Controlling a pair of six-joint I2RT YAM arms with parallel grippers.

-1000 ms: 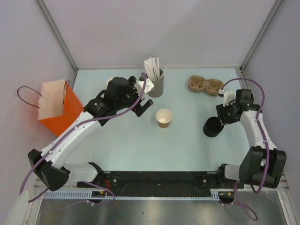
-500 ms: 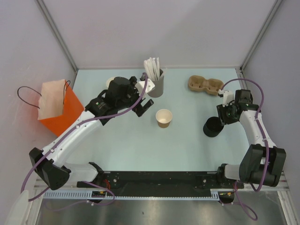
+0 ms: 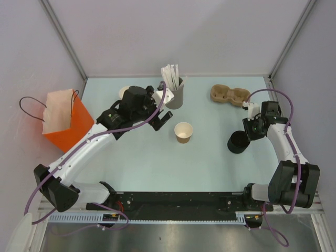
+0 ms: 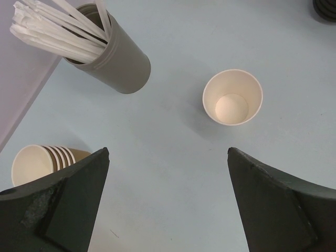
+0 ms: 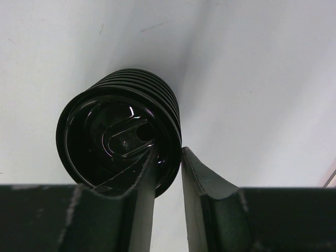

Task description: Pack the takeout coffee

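Note:
The takeout coffee cup (image 3: 184,132) is a small tan paper cup with a pale rim, standing upright and empty mid-table; it also shows in the left wrist view (image 4: 232,97). My left gripper (image 3: 164,119) hovers open and empty just left of it, jaws wide apart (image 4: 168,152) over bare table. My right gripper (image 3: 247,134) is at a stack of black lids (image 3: 238,143). In the right wrist view, the gripper (image 5: 168,152) has one finger inside the top lid (image 5: 105,126) and the other outside, closing on its rim.
A grey holder of white sticks (image 3: 175,94) stands behind the cup, and a stack of nested brown cups (image 3: 124,92) lies at the back left. An orange paper bag (image 3: 65,118) stands at the left. A brown cardboard cup carrier (image 3: 230,95) lies at the back right.
My left arm has barely moved. My right wrist has edged a little toward the lid stack. The cup and other things have not moved.

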